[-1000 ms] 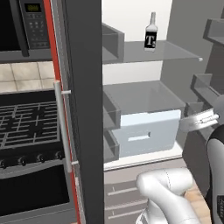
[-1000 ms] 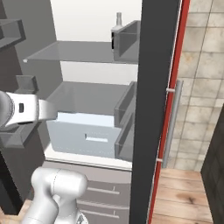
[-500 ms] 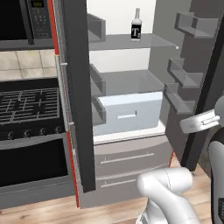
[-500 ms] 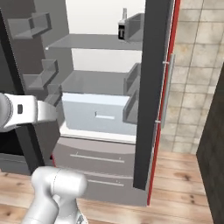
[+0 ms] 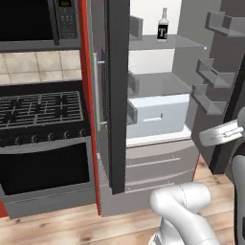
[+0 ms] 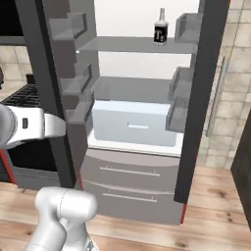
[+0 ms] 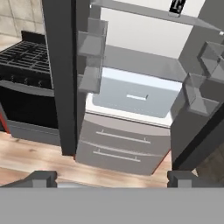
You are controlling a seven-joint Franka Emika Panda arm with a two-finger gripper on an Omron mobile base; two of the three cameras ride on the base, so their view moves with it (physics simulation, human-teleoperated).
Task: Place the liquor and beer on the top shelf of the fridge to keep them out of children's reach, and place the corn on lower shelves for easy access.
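Standing back from the open fridge (image 6: 196, 98), jaws spread wide, holding nothing. Liquor (image 6: 160, 28) sits on top shelf (image 6: 127, 45), upper centre. Judgement: fetch beer next, keeping clear of the doors.

Left base view: behind the arm's left, facing the open fridge (image 5: 158, 110) from mid-range, oven (image 5: 43, 134) at 9 o'clock. Right base view: behind-right, squarer on. Both share the top shelf (image 6: 139, 45) and white drawer (image 6: 135, 122). Hand view: high, angled down at the drawer (image 7: 135, 98).
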